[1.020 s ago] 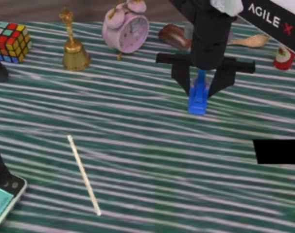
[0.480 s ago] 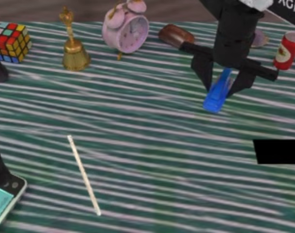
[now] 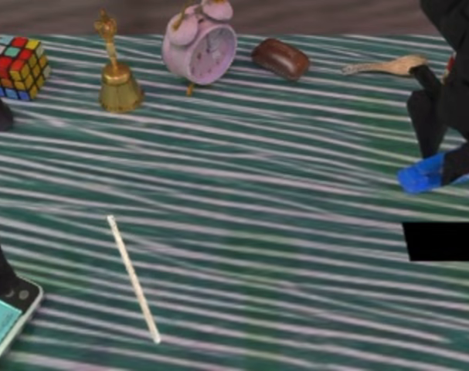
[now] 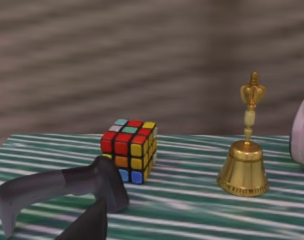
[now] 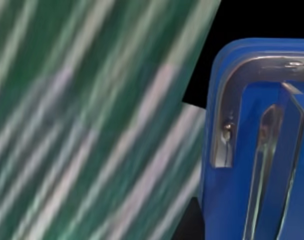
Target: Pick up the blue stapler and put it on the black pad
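While the stapler is in transit, the scene reads as follows, biggest item first. Table (image 3: pixel 242 255), striped green cloth, carries everything. Right arm reaches in at the far right edge of the top view; its gripper (image 3: pixel 444 158) has the jaws pinching the stapler (image 3: pixel 421 176), one on each side, so it hangs lifted with its blue nose poking out to the left. Holding it by the middle looks deliberate: the long body stays balanced and cannot swing. In the right wrist view the stapler's underside and metal rail fill the right part of the frame, with black showing past it, so I judge the pad is close below.

Pad (image 3: pixel 443 241) lies flat at the right edge, just nearer than the stapler and apart from it; its slanted short edge faces left. Stapler not yet over it. Remaining step, by my reading: a short move toward the near side, lower, release.

Left gripper (image 4: pixel 66 200) is parked at the left edge beside the phone; whether its jaws are spread, I cannot tell.

Clutter is well clear of the path: clock (image 3: pixel 200 46), bell (image 3: pixel 118 77), stick (image 3: pixel 134 278).
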